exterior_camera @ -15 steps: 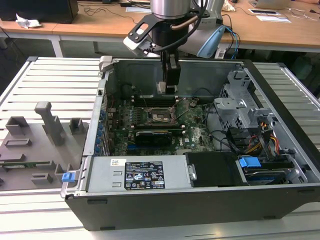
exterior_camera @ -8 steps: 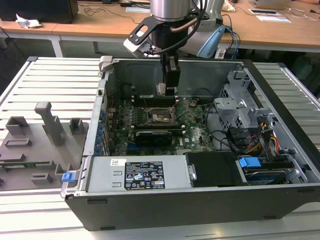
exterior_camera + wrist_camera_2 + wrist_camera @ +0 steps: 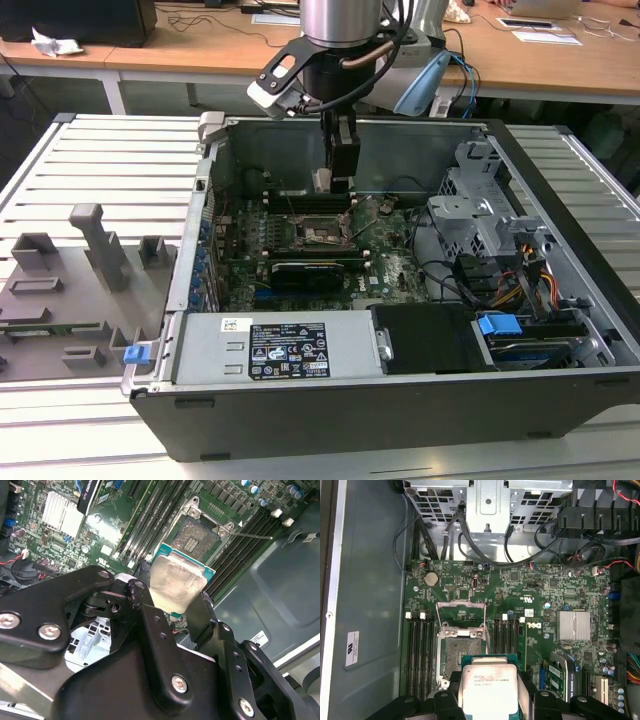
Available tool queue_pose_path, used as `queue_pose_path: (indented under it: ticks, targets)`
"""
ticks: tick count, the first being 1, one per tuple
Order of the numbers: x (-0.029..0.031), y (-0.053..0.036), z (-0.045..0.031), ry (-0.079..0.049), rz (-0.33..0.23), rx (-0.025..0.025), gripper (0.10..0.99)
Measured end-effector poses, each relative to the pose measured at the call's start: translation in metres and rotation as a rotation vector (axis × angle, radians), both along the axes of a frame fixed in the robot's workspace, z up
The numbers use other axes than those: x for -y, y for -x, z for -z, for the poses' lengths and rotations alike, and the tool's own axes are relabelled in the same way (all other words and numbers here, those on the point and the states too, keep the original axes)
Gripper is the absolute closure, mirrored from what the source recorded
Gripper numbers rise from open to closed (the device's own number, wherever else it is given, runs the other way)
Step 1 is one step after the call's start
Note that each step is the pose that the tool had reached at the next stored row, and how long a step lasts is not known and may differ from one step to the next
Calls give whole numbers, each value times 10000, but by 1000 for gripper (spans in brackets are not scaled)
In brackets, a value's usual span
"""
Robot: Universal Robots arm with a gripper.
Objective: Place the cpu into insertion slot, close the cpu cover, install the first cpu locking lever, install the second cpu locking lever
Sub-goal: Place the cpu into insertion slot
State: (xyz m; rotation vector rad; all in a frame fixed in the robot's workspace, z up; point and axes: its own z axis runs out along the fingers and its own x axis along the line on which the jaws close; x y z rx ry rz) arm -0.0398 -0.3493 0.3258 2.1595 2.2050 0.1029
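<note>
Gripper (image 3: pixel 336 186) has the cpu (image 3: pixel 177 582): fingers (image 3: pixel 144 580) are pinched on two opposite edges of the chip, with its silvery top facing the camera in both wrist views. We see it held over the green board (image 3: pixel 555 590) inside the open case (image 3: pixel 560 200), clear of the board and close above the insertion slot (image 3: pixel 462 652) but not seated. The slot is bare with its dark centre exposed, sitting mid-board between two banks of long black slots (image 3: pixel 420 650). The cpu cover (image 3: pixel 462 633) is swung up off the slot. The case lies on a slatted worktop (image 3: pixel 100 150).
</note>
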Motion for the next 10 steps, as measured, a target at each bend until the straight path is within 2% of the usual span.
queue_pose_path:
  ticks: [10]
  targets:
    - [0,0,79,0,0,0,561]
